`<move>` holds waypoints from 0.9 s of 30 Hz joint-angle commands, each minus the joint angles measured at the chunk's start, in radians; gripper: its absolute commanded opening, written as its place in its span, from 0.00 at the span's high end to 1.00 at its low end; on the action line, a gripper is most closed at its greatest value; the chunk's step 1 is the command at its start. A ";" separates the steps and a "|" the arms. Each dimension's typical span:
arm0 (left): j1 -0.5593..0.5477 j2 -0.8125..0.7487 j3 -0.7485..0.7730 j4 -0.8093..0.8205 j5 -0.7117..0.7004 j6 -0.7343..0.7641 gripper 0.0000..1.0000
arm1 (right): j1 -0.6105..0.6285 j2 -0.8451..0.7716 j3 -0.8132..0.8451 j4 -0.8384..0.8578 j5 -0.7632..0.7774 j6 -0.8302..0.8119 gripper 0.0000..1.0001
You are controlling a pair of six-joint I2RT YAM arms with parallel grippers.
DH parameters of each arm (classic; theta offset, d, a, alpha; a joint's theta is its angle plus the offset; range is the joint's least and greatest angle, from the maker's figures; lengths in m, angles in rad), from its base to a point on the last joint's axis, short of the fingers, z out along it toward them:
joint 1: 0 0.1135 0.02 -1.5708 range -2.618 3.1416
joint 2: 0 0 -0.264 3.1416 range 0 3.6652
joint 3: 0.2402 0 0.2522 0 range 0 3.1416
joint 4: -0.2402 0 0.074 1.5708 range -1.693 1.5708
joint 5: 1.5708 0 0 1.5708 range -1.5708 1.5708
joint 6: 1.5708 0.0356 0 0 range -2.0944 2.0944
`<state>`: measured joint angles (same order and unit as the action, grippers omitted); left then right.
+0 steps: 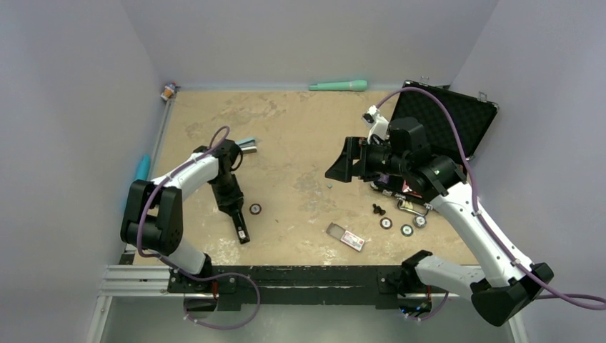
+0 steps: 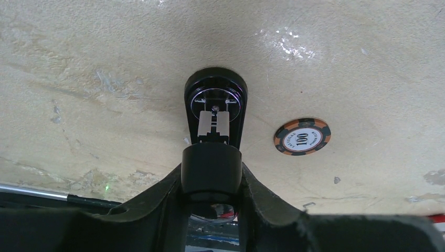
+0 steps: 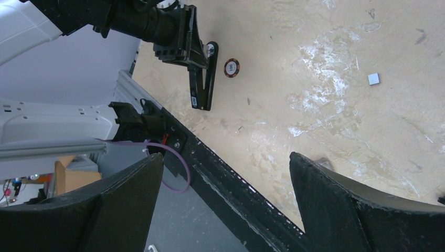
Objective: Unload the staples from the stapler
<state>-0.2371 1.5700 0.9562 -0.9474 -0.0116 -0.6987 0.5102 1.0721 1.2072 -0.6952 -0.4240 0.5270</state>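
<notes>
**Hidden or unclear.** The left hand (image 2: 211,184) is covering the near end of the stapler (image 2: 215,100). Its own camera is therefore giving only an end-on look, and the stapler's length is not showing there. The lower frame edge is cutting off the fingers (image 2: 157,210). Whether the stapler's far tip is touching the counter (image 2: 105,52) cannot be told. A pale label is showing on the stapler's side in the overhead and right wrist views, but it is too small to read.

**Stapler.** It is slim, black and elongated. The left hand is clenching around one end, and the rest is projecting beyond the fingertips. From the right wrist camera, two black bars are standing apart in a narrow V, meeting at the end away from the hand. End-on, silvery metal (image 2: 214,125) is gleaming inside the black shell.

**Right hand** (image 3: 225,156). It is hanging released over the counter with its fingers spread wide, well apart from the stapler and gripping nothing.

**Poker chip** (image 2: 302,136). It is orange and black, marked 100. It is lying flat just to the right of the left hand's fingers, near the stapler but not touching it.
</notes>
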 commanded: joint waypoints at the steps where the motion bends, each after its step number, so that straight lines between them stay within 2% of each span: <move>1: -0.005 -0.006 0.005 0.004 -0.018 -0.001 1.00 | -0.002 0.005 0.016 0.010 -0.032 -0.028 0.06; 13: -0.004 -0.177 0.187 -0.135 -0.006 0.124 1.00 | -0.002 0.000 0.039 0.016 -0.045 -0.016 0.06; 21: -0.004 -0.272 0.292 -0.217 -0.004 0.146 1.00 | -0.002 -0.009 0.043 0.030 -0.056 0.000 0.06; 24: -0.004 -0.292 0.365 -0.244 0.007 0.145 1.00 | -0.002 -0.008 0.043 0.066 -0.101 0.014 0.06; 27: -0.003 -0.304 0.433 -0.238 0.087 0.159 1.00 | -0.002 -0.008 0.039 0.144 -0.177 0.039 0.06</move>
<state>-0.2371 1.3159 1.2675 -1.1767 -0.0135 -0.5774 0.5102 1.0798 1.2079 -0.6704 -0.4900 0.5350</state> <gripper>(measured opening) 0.375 0.942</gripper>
